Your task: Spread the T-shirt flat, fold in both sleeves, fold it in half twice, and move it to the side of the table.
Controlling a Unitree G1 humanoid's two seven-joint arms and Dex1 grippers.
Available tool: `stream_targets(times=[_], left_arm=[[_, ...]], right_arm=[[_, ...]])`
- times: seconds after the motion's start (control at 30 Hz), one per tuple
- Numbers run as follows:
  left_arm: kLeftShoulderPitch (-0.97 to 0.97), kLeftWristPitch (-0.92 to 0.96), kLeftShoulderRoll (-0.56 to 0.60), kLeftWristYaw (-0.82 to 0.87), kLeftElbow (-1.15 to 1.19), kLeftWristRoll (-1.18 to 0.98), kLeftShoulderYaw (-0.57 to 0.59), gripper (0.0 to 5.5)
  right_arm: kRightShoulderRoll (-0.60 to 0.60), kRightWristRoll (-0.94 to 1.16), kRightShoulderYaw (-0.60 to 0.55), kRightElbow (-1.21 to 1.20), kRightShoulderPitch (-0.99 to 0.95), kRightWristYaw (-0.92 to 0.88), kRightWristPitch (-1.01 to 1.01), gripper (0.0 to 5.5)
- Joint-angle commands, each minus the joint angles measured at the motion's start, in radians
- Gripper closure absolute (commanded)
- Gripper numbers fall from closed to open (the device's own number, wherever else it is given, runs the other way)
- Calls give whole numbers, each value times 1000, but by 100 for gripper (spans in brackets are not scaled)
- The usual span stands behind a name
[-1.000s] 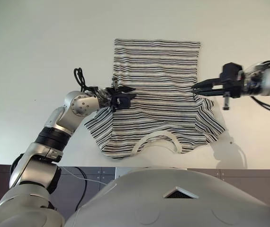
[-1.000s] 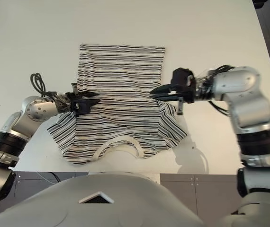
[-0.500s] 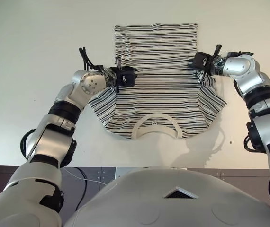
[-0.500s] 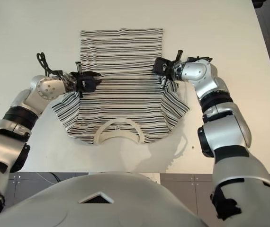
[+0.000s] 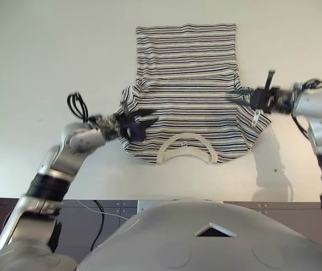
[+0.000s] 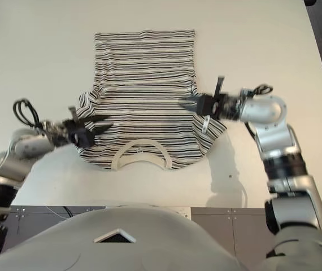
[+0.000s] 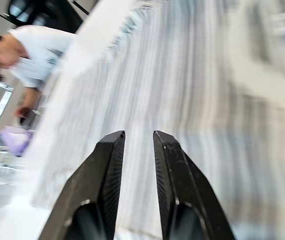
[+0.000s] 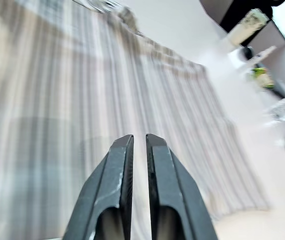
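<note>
One white table. One striped T-shirt, spread mid-table, hem at the far end, white collar nearest the robot. The far half lies flat and square. The shoulder end is wider and rumpled, with cloth bunched at both sides.

Two grippers. The left gripper is over the shirt's near-left corner, fingers parted by a narrow gap with only striped cloth showing beyond it, nothing between them. The right gripper is over the shirt's right edge by the shoulder, fingers close together with a thin slit between them, nothing held. Whether either tip touches the cloth, cannot tell.

Surface: plain, matte, pale. Dark floor panels sit below the table's near edge, with one thin cable across them. Blurred clutter lies past the table's far side.
</note>
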Motion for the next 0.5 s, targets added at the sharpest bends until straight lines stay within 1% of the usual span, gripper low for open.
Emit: stream_targets(times=[0.03, 0.13, 0.27, 0.4, 0.47, 0.5], left_arm=[[78, -10, 38, 10, 20, 72, -7, 446], [112, -22, 56, -1, 30, 73, -13, 446], [171, -18, 71, -14, -28, -5, 13, 446], [227, 26, 65, -24, -131, -117, 63, 446], [215, 60, 47, -14, -166, -169, 106, 446], [209, 95, 38, -8, -205, -231, 142, 446]], right_arm=[[-46, -26, 10, -87, 139, 5, 51, 507], [-74, -52, 13, -108, 196, 17, 57, 507], [-122, -41, 1, -175, 260, 37, 86, 507], [-151, -27, -26, -239, 302, 38, 111, 507], [-146, -15, -49, -260, 300, 22, 119, 507], [-139, -1, -67, -272, 293, 10, 125, 507]])
